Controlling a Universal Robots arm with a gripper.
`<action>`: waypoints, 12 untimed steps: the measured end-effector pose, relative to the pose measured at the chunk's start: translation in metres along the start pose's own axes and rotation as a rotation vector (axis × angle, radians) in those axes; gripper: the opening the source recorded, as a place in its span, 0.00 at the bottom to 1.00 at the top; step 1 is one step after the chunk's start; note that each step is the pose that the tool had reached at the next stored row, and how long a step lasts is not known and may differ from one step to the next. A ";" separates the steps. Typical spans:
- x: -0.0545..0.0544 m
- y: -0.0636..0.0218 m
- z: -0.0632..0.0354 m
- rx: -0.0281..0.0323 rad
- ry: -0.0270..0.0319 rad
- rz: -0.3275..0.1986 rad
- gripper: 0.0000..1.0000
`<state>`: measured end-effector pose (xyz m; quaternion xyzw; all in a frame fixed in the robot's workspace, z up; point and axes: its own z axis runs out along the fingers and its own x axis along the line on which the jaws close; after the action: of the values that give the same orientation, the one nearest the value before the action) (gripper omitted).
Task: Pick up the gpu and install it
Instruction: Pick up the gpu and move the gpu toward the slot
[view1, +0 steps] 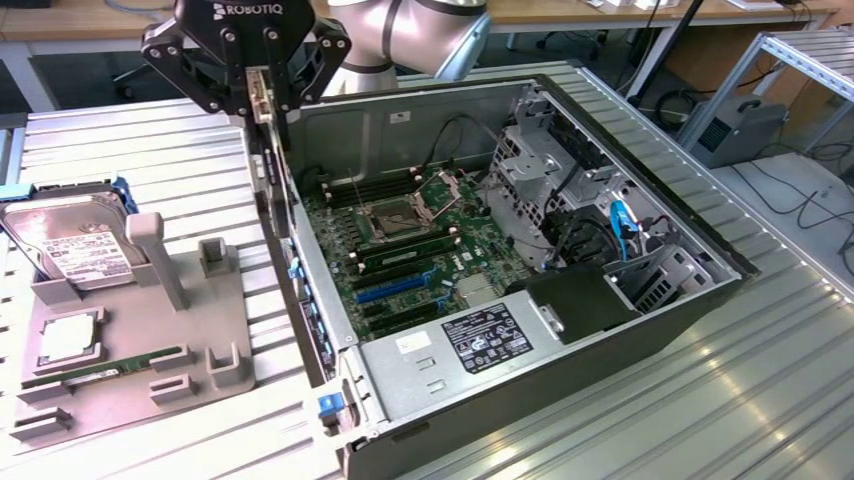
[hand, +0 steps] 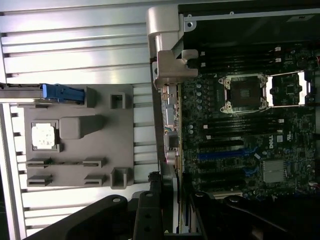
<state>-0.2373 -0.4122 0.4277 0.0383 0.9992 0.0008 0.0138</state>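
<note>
One gpu (view1: 259, 110) clamped on edge between the two fingers of the hand (view1: 262, 98), flat faces against the pads, reaching out past the fingertips. Held up over the case (view1: 400, 100) wall nearest the grey tray (view1: 200, 320), by the corner toward the arm, above the motherboard (view1: 400, 255) and not seated in any slot. From the wrist, same gpu (hand: 171, 127) edge-on, a thin strip running away from the hand (hand: 172, 187), lined up along the border between case wall and board, black fingers (hand: 150, 210) on either side of it. Thin, flat and dark along its length, with small parts and glints of gold and silver on the near edge; bent silver bracket (hand: 167, 60) at the end far from the hand, close to the case corner and about level with the open processor socket (hand: 243, 92). Blue slots (hand: 220, 155) on the board just beside the strip, untouched. Off on the exterior view's left, tray lying on the ribbed tabletop (view1: 641, 420), well apart from the hand, with hard drive (view1: 67, 250) propped at one end, square chip (view1: 67, 340) in a pocket and green memory stick (view1: 114, 368) near the other end
</note>
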 end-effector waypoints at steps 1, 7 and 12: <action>-0.001 0.0001 0.0002 0.0000 0.0000 0.000 0.27; -0.005 0.0004 0.0022 0.0000 0.0000 0.000 0.27; -0.010 0.0007 0.0025 0.0000 0.0000 0.000 0.27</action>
<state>-0.2276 -0.4122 0.4254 0.0383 0.9992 0.0008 0.0138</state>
